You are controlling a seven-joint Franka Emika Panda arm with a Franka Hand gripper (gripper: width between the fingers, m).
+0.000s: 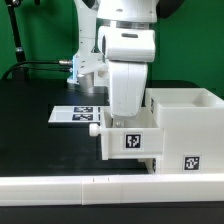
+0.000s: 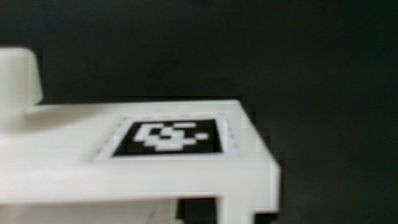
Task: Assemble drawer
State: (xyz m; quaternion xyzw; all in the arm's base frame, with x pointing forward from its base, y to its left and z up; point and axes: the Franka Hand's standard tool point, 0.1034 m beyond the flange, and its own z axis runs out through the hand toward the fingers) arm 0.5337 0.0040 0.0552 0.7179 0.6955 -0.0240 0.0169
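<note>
A small white drawer tray with a square tag and a round knob stands against the left side of the tall white box shell. My gripper comes straight down onto the tray, its fingers sunk out of sight behind the tray's wall. In the wrist view a white tagged face fills the lower left of the frame. A dark fingertip shows at its edge, and a white upright part stands at one side.
The marker board lies flat on the black table behind the tray, on the exterior view's left. A long low white border rail runs along the front. Green backdrop behind the arm.
</note>
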